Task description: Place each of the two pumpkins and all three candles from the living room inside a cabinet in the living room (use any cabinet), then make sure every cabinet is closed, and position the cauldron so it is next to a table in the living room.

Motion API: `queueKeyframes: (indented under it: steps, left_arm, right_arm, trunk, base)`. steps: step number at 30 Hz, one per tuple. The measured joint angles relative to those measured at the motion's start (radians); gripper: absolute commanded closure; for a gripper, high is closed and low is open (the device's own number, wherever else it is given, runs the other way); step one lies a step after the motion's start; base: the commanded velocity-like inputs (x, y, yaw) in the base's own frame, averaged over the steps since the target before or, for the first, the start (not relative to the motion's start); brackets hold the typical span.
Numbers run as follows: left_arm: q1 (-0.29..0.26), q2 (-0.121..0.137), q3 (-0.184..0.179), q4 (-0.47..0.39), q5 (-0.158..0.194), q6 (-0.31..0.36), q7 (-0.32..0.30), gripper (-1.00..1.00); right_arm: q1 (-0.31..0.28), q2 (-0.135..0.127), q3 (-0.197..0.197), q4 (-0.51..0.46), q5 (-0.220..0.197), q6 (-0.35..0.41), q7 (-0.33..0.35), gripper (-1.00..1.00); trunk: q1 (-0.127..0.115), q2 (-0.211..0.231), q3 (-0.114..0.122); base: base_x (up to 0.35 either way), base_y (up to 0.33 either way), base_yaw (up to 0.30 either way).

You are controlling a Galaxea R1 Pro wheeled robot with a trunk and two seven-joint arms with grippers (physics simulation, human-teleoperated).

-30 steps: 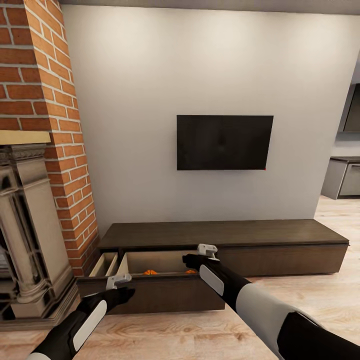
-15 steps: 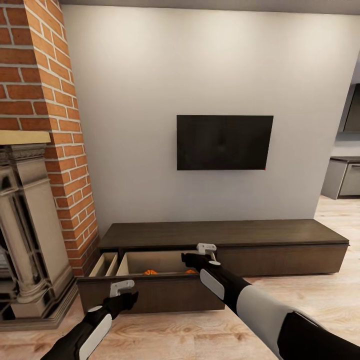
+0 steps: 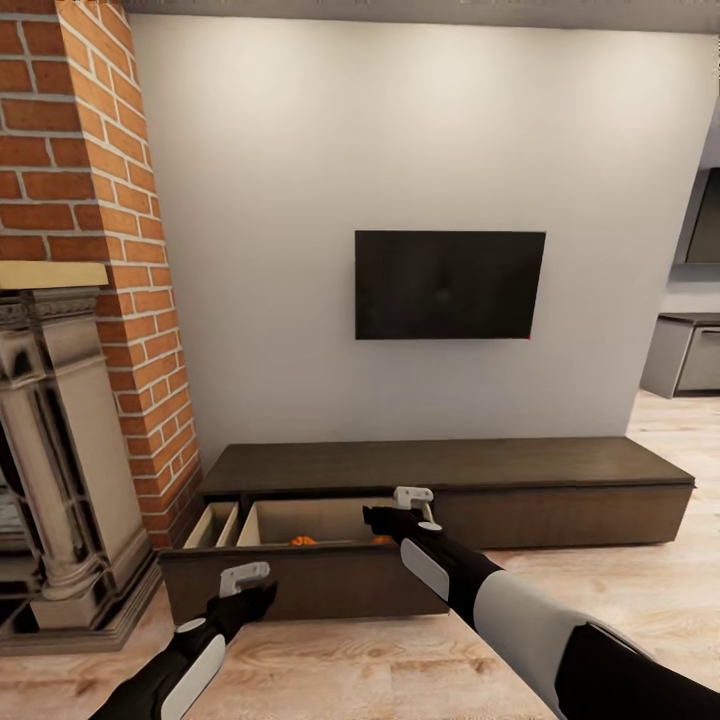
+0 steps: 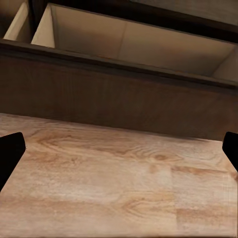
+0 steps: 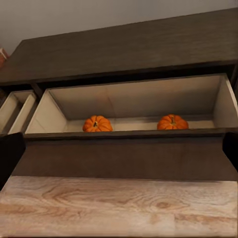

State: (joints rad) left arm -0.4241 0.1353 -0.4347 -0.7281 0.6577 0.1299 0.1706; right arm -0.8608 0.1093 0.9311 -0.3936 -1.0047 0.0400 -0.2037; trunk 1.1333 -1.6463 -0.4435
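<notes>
Brick fireplace [image 3: 70, 330] stood at 9 o'clock in the head view. Left gripper [image 3: 262, 590] hung low at 7 o'clock, over the wood floor [image 3: 340, 660], in front of the pulled-out drawer front and apart from it; in its wrist view the two dark fingers [image 4: 10, 153] sat at opposite edges, spread wide, nothing between them. Cabinet [image 3: 560, 470] ran along the wall under the black TV [image 3: 450, 285], its left drawer [image 3: 300, 580] open, pale inside. Both pumpkins [image 5: 97, 124] lay on the drawer floor close behind its front panel, well apart from each other, the second [image 5: 172, 122] toward the drawer's right end. Right gripper [image 3: 372, 516] hovered at 6 o'clock above the drawer's right end, fingers [image 5: 11, 153] wide apart, empty. Grey kitchen unit [image 3: 690, 355] at 3 o'clock.
</notes>
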Motion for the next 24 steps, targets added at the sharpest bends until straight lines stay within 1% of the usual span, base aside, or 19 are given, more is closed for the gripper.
queueKeyframes:
  steps: [3, 6, 13, 15, 21, 22, 24]
  left_arm:
    - [0.002, 0.001, 0.000, 0.001, -0.001, -0.002, 0.001, -1.00]
    - [0.003, 0.001, 0.000, 0.002, -0.002, -0.003, 0.001, -1.00]
    - [0.003, 0.001, 0.000, 0.002, -0.001, -0.003, 0.002, -1.00]
    - [0.003, 0.001, 0.000, 0.002, 0.000, -0.003, 0.002, -1.00]
    - [0.005, 0.001, 0.000, 0.002, -0.002, -0.005, 0.001, -1.00]
    - [0.005, 0.001, 0.000, 0.003, -0.001, -0.010, 0.001, -1.00]
    - [0.006, 0.001, -0.001, 0.005, 0.001, -0.043, 0.001, -1.00]
  right_arm:
    - [0.000, -0.001, 0.000, 0.000, 0.001, -0.006, 0.000, -1.00]
    - [0.000, -0.001, 0.001, 0.000, 0.002, -0.028, -0.001, -1.00]
    - [0.000, -0.001, -0.001, 0.001, 0.002, -0.040, 0.000, -1.00]
    - [0.000, 0.003, 0.001, 0.000, 0.002, -0.039, 0.001, -1.00]
    - [0.001, -0.001, 0.000, 0.001, 0.003, -0.051, 0.001, -1.00]
    - [0.002, -0.001, 0.000, 0.001, 0.004, -0.058, 0.000, -1.00]
    - [0.009, -0.001, 0.001, 0.001, 0.006, -0.074, 0.000, -1.00]
  trunk:
    - [0.000, 0.000, 0.000]
    - [0.000, 0.000, 0.000]
    - [0.000, 0.000, 0.000]
    - [0.000, 0.000, 0.000]
    - [0.000, 0.000, 0.000]
    - [0.000, 0.000, 0.000]
    - [0.000, 0.000, 0.000]
  base:
    - [-0.066, 0.019, 0.000]
    - [-0.012, 0.003, 0.000]
    - [-0.008, 0.001, 0.000]
    - [-0.189, 0.111, 0.000]
    - [-0.043, 0.024, 0.000]
    - [-0.008, 0.004, 0.000]
    - [-0.005, 0.003, 0.000]
